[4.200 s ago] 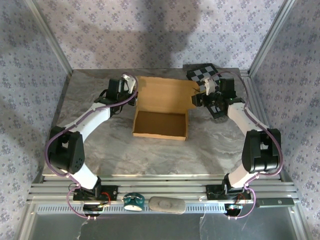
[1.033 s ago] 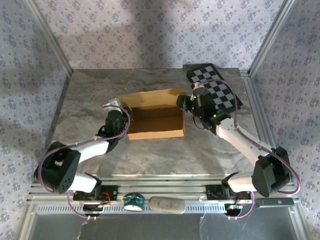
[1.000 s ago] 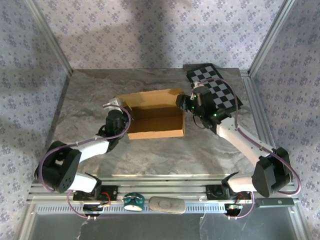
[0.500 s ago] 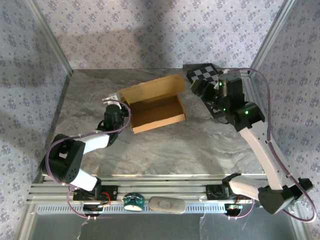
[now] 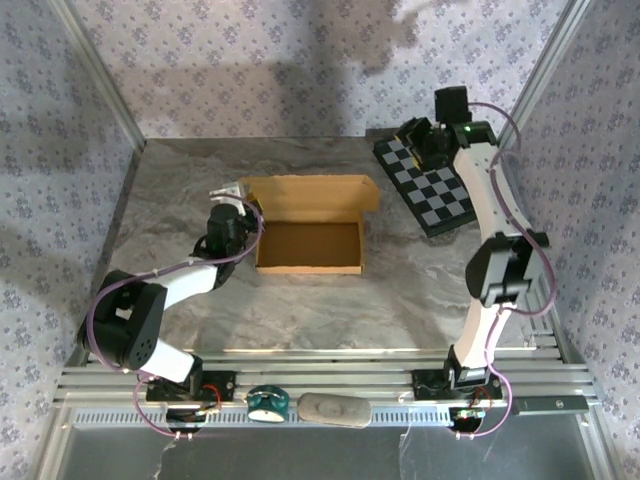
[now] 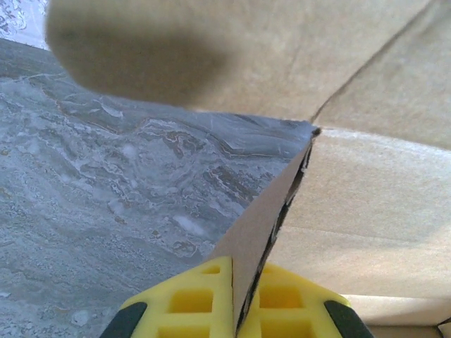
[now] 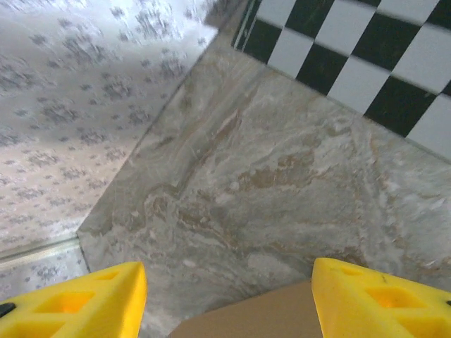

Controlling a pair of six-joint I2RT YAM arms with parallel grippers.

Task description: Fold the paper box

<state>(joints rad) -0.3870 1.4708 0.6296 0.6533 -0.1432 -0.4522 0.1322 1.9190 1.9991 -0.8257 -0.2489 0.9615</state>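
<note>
The paper box (image 5: 310, 245) is a shallow brown cardboard tray lying mid-table, its lid (image 5: 312, 192) laid open toward the back. My left gripper (image 5: 243, 207) is at the tray's left back corner. In the left wrist view its yellow fingers (image 6: 190, 303) are shut on the thin upright cardboard wall (image 6: 271, 211). My right gripper (image 5: 418, 138) hangs raised at the back right, above the checkerboard and apart from the box. In the right wrist view it (image 7: 227, 282) stands open with nothing between the fingers. A brown cardboard edge (image 7: 268, 317) shows low in that view.
A black-and-grey checkerboard panel (image 5: 435, 190) lies at the back right of the marble table (image 5: 300, 310). Patterned walls and metal posts close in the back and sides. A teal object (image 5: 268, 402) and a grey oblong (image 5: 334, 409) rest on the front rail.
My right arm left the box's right back corner and rose to the back right over the checkerboard. The box turned askew, then square again. The left gripper kept its hold.
</note>
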